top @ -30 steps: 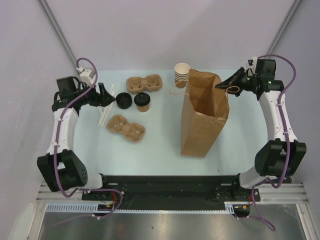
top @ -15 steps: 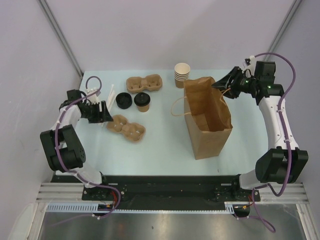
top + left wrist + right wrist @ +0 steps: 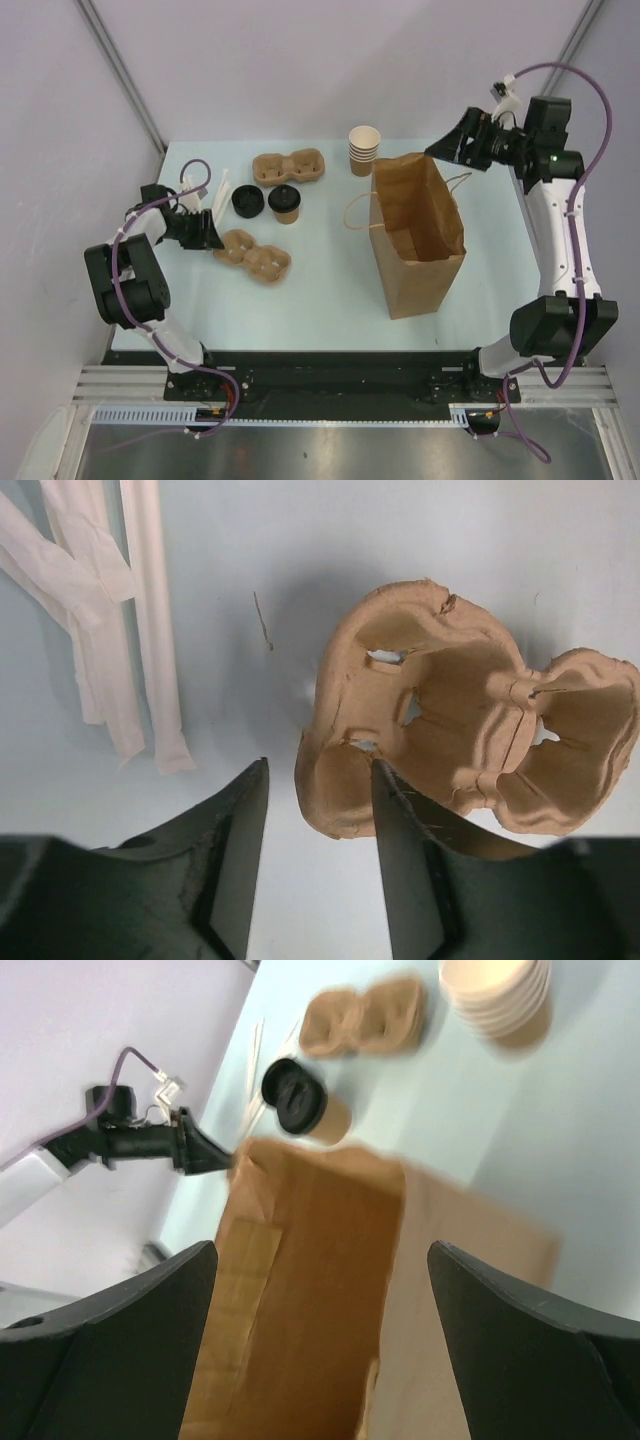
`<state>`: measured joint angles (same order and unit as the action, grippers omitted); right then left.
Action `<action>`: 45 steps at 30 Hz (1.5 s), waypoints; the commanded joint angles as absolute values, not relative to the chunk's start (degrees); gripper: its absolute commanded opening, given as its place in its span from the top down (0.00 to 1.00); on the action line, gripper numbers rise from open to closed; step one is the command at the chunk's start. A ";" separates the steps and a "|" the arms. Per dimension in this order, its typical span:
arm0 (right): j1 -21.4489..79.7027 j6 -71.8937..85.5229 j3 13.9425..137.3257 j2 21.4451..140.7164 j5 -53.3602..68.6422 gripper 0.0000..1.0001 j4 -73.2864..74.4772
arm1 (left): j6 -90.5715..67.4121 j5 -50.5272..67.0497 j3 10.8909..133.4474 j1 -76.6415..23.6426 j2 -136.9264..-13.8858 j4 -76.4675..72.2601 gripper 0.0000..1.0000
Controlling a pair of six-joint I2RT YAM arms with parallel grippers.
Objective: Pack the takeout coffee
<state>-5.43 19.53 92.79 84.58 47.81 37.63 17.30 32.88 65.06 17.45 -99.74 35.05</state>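
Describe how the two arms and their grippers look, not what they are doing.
Both the left arm and the right arm have white links between bulky black joints, with a purple cable looped along each. The left gripper and right gripper are black, with flat tapered fingers.

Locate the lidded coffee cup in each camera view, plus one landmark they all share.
Top external: lidded coffee cup left of center, between the two cup trays.
Left wrist: not in it.
Right wrist: the cup upper left of center, just beyond the paper bag mouth.
Shared landmark: the wrapped straws, in all three.
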 commanded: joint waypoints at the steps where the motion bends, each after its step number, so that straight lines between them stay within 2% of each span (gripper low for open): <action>1: -4.57 -5.55 107.73 89.72 50.72 0.07 44.10 | 19.42 34.54 65.22 17.84 -100.11 33.22 0.53; 7: -0.80 -30.12 130.38 101.83 50.89 0.08 63.78 | 19.69 35.16 65.21 17.93 -100.20 33.49 0.67; 11: 4.30 -47.59 139.02 107.39 46.86 0.12 75.82 | 19.25 35.51 64.86 17.93 -99.84 33.22 0.75; 15: 9.40 -55.17 136.24 107.84 40.44 0.14 75.50 | 19.07 35.59 64.78 17.84 -99.67 33.40 0.92; 18: 10.90 -57.56 135.62 109.07 39.37 0.19 75.76 | 19.25 35.68 64.69 17.75 -99.23 34.01 1.00; 29: 13.53 -66.35 133.59 111.35 35.60 0.41 78.31 | 19.60 36.12 64.16 17.40 -98.88 34.27 1.00; 33: 13.89 -67.85 133.77 111.71 34.81 0.58 79.10 | 20.30 36.39 64.95 17.23 -99.23 35.24 1.00; 34: 13.89 -68.81 133.77 111.88 34.63 0.60 79.62 | 20.30 36.47 65.04 17.23 -99.23 35.24 1.00; 37: 14.50 -70.22 133.33 112.06 33.31 0.58 81.21 | 20.39 36.91 65.04 17.23 -99.05 35.33 1.00; 38: 14.59 -70.05 133.16 112.06 32.88 0.54 81.21 | 20.48 36.83 64.95 17.23 -99.05 35.33 1.00; 39: 14.59 -69.79 133.15 111.97 32.87 0.42 80.60 | 20.48 36.74 64.69 17.23 -98.88 35.42 1.00; 41: 14.59 -69.43 133.24 111.97 32.78 0.33 79.81 | 20.65 37.00 64.43 17.14 -98.79 35.42 1.00; 45: 14.68 -71.54 133.15 111.97 31.91 0.31 78.49 | 20.57 37.18 64.07 17.05 -98.53 35.42 1.00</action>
